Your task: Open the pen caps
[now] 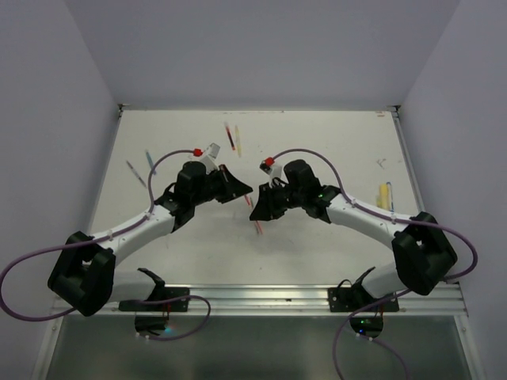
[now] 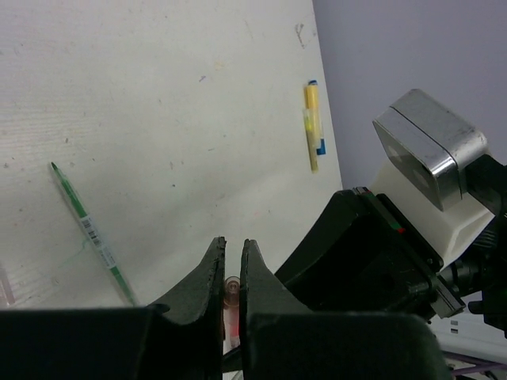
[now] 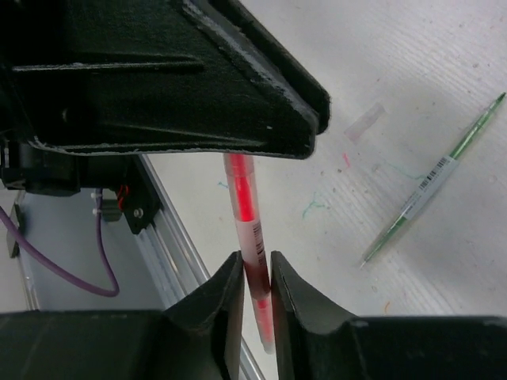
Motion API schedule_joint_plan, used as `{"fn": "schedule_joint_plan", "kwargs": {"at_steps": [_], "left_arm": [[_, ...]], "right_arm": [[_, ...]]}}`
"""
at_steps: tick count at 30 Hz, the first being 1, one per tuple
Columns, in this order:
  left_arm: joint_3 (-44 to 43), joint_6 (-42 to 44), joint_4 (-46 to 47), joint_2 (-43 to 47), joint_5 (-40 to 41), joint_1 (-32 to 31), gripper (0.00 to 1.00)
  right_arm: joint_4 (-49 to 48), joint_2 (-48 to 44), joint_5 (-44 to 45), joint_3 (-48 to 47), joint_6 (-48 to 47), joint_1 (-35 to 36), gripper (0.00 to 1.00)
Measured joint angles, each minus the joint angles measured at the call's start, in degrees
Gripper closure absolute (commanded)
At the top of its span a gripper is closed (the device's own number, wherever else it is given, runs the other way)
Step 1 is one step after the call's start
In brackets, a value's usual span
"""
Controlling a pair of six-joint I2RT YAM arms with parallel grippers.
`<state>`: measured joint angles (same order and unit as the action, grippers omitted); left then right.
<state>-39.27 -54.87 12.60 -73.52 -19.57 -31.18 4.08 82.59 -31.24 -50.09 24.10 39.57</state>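
Both arms reach in over the counter [image 1: 317, 253], hands nose to nose at mid-counter. Right hand [image 3: 256, 263] is clamped narrow on the red pen [image 3: 247, 214] barrel; the pen is tilted, off the counter. Left hand [image 2: 234, 245] is pinched nearly closed on the pen's other end; cap is hidden there, can't tell. Farther out, lying flat: green pen [image 2: 87, 229], yellow pen [image 2: 314, 127] with blue cap [image 2: 312, 82].

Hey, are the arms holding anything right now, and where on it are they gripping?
Yes, one red pen, shared: the left gripper pinches one end, the right gripper clamps the barrel further along.
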Motion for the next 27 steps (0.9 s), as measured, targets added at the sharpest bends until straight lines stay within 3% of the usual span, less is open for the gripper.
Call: {"fn": "schedule_joint_plan", "kwargs": {"at_steps": [1,2,7,17,27], "left_arm": [[0.0,0.04,0.02,0.02,0.17,0.0,1.0],[0.0,0.07,-0.02,0.0,0.5,0.02,1.0],[-0.2,0.02,-2.12,-0.31,2.32,0.5,1.0],[-6.91,0.44,-17.42,-3.98,7.13,0.52,1.0],[-7.21,-3.04,-16.65,-5.16,3.26,3.61,1.0]], "right_arm": [[-0.28,0.33,-0.13,-0.22,0.17,0.22,0.96],[-0.37,0.72,-0.37,-0.61,0.24,0.48,1.0],[1.14,2.32,3.76,-2.67,-0.28,3.45,1.0],[5.86,2.54,39.21,-4.11,-2.05,18.53,1.0],[6.34,2.45,48.81,-4.96,-2.8,21.66,1.0]]}}
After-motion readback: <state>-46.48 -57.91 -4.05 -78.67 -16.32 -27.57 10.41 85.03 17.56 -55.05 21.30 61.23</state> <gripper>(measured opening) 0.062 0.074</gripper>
